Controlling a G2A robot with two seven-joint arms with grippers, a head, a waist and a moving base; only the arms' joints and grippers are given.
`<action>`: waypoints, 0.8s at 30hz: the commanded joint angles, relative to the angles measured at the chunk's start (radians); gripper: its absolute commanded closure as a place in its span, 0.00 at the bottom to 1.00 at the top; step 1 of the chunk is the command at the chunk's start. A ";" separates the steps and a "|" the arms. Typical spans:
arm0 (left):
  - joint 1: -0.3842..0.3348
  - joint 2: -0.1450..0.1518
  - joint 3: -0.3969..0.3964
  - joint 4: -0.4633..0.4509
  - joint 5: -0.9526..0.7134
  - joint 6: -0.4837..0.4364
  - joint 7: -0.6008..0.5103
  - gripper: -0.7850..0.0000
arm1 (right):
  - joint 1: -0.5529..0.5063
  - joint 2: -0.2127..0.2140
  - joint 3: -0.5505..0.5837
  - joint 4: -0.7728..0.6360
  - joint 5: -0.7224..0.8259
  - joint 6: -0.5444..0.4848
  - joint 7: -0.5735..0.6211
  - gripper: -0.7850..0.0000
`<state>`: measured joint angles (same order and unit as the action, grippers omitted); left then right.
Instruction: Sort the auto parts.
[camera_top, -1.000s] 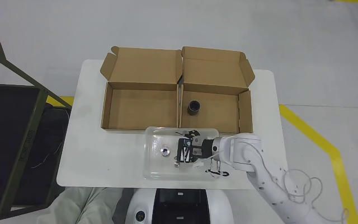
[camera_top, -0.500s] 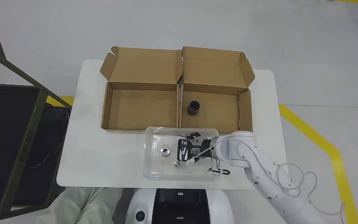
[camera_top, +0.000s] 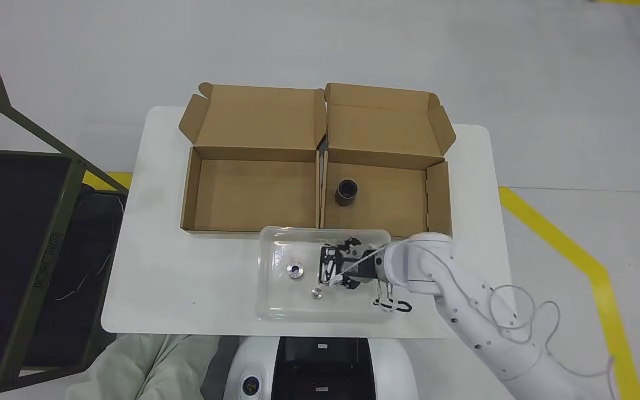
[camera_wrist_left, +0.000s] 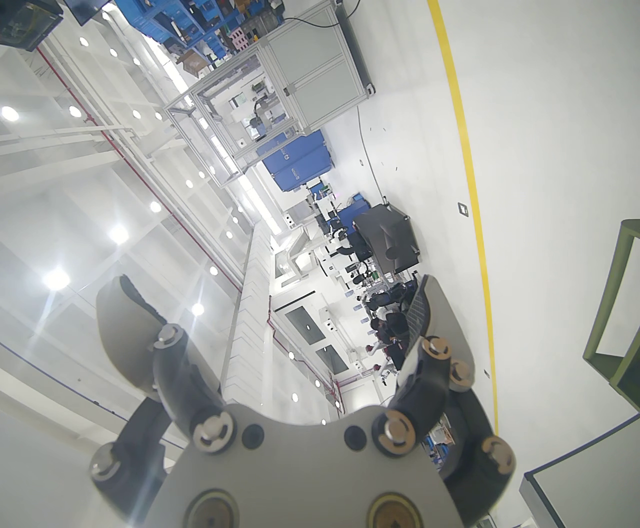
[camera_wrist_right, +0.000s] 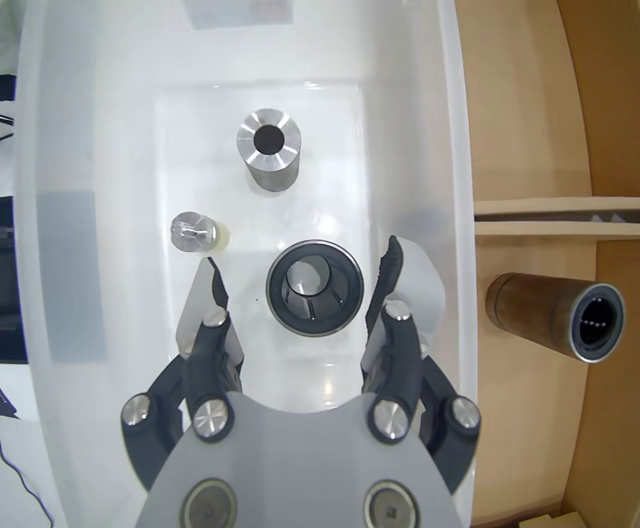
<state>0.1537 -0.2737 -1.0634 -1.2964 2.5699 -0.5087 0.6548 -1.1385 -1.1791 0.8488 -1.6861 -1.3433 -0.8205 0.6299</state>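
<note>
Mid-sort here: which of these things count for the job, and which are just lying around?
Job: clear tray, black bearing, silver sleeve, small stud, right gripper, left box, right box, boxed bearing.
Lying about: black cable, green frame.

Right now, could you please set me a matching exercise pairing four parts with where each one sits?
Parts: 1 black bushing; 2 silver cylinder; 3 small stud; 4 brown bearing.
Places: A standing in the cardboard box; B between the right gripper's open fingers; C in the clear bin, beside one fingertip; D farthest from the gripper in the bin.
Pairs: 1-B, 2-D, 3-C, 4-A.
</note>
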 joint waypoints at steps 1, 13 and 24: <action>0.000 0.000 0.000 0.000 0.000 0.000 0.000 0.00 | 0.006 -0.001 -0.004 0.014 0.001 0.005 -0.003 0.25; 0.000 0.000 0.000 0.000 0.000 0.000 0.000 0.00 | 0.034 -0.005 -0.025 0.072 0.010 0.010 -0.013 0.33; 0.000 0.000 0.000 0.000 0.000 0.000 0.000 0.00 | 0.042 -0.003 -0.031 0.075 0.021 0.002 -0.016 0.84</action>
<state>0.1537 -0.2737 -1.0634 -1.2964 2.5699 -0.5087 0.6548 -1.0961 -1.1827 0.8178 -1.6086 -1.3233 -0.8173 0.6135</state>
